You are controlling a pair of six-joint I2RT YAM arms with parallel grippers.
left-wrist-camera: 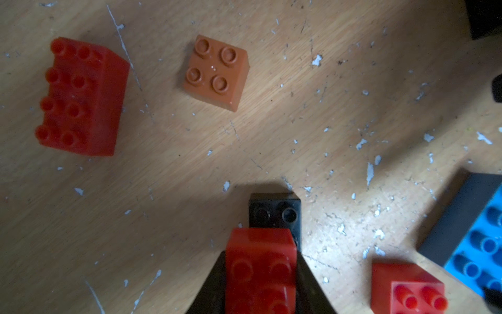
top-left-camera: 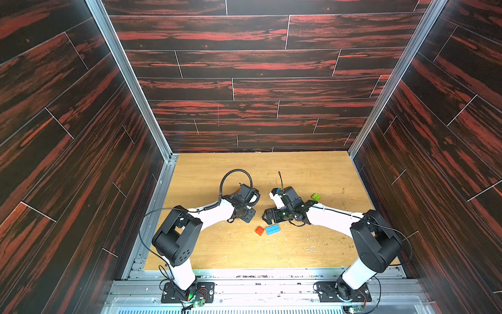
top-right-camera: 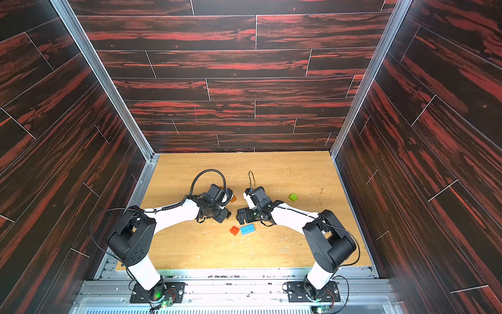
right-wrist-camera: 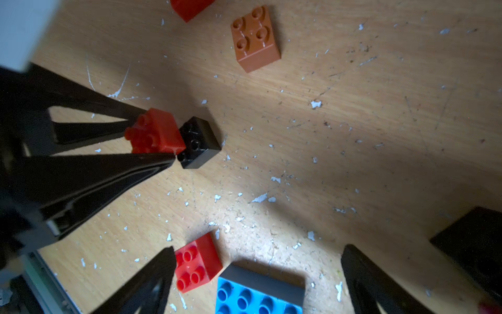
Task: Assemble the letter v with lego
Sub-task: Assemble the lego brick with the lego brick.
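Observation:
My left gripper (left-wrist-camera: 260, 252) is shut on a red square lego brick (left-wrist-camera: 260, 269), studs facing the wrist camera. It holds that brick over one edge of a black square brick (left-wrist-camera: 274, 212) on the wooden table; I cannot tell whether the two are pressed together. The right wrist view shows the same pair, red brick (right-wrist-camera: 156, 131) beside black brick (right-wrist-camera: 199, 142). My right gripper (right-wrist-camera: 259, 248) is open and empty above a second red square brick (right-wrist-camera: 197, 262) and a long blue brick (right-wrist-camera: 260, 293). Those two show in both top views, red (top-left-camera: 259, 230) and blue (top-left-camera: 272, 229).
An orange-brown square brick (left-wrist-camera: 217, 72) and a long red brick (left-wrist-camera: 81, 98) lie beyond the left gripper. A green brick (top-left-camera: 315, 196) sits apart at the right. Dark wood-pattern walls (top-left-camera: 81, 163) close in the table on three sides. Both arms meet mid-table.

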